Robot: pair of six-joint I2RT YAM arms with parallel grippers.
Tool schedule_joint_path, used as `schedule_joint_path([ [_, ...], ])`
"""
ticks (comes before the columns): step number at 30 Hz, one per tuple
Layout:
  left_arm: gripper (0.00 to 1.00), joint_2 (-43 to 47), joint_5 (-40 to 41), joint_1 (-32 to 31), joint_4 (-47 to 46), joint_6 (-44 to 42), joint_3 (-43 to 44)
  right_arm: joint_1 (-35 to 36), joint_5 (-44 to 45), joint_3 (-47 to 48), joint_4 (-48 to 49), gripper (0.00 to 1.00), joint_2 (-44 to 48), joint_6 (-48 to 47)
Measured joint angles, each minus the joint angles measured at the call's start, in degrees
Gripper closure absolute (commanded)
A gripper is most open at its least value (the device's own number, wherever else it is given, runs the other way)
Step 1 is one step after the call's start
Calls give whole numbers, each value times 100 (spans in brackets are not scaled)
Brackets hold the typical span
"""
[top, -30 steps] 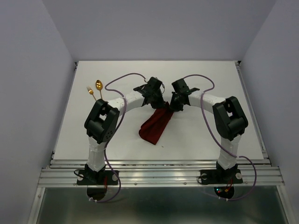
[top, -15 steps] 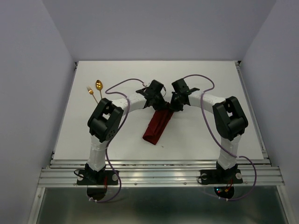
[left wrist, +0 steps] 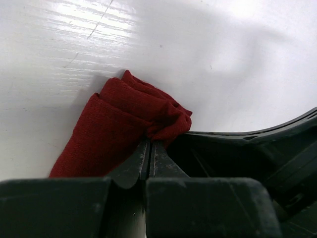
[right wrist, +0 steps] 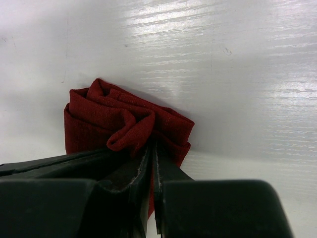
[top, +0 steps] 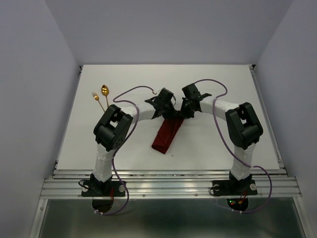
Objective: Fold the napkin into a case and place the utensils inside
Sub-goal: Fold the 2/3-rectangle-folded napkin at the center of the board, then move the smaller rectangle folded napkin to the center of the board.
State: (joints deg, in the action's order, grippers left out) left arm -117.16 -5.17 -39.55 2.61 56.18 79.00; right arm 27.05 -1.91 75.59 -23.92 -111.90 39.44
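Observation:
The dark red napkin [top: 166, 135] lies as a narrow folded strip on the white table, running from centre toward the near left. Both grippers meet at its far end. My left gripper [top: 170, 113] is shut on a bunched corner of the napkin [left wrist: 124, 124], and my right gripper [top: 181, 115] is shut on the neighbouring bunched napkin edge [right wrist: 124, 121]. In each wrist view the jaws are pressed together with cloth pinched at the tips. The gold spoon [top: 105, 92] and gold fork [top: 96, 98] lie side by side at the far left, away from both grippers.
The white table [top: 223, 144] ends at a metal rail [top: 168, 173] along the near side. Grey walls enclose the left, right and back. Purple cables loop over both arms.
The left gripper has carried its corner of cloth down, toward the table, and the napkin has narrowed from a wider wedge into a slim strip. The right gripper has stayed in place.

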Motion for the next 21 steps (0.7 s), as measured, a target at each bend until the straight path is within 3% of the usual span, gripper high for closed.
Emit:
schedule_joint_path([
  [2, 97, 0, -26, 2, -142, -59, -114, 0, 0, 0, 0, 90, 0, 0],
  [3, 88, 7, -44, 2, -234, -83, -184, 0, 0, 0, 0, 90, 0, 0],
  [4, 85, 13, -61, 2, -310, -96, -247, 0, 0, 0, 0, 90, 0, 0],
  [9, 77, 223, -79, 0, -485, -264, -553, 0, 2, -7, -2, 89, 0, 2],
  [11, 63, 341, -79, 0, -483, -361, -640, 4, 2, -20, 0, 89, 0, 0],
  [13, 57, 474, -79, -11, -483, -525, -695, 4, 0, -26, 11, 89, 4, 2],
  [18, 56, 896, -90, -59, -509, -1003, -787, 4, 4, -31, 13, 89, 7, 2],
  [21, 61, 1145, -87, -61, -525, -1217, -846, 4, 4, -31, 9, 89, 7, -2],
])
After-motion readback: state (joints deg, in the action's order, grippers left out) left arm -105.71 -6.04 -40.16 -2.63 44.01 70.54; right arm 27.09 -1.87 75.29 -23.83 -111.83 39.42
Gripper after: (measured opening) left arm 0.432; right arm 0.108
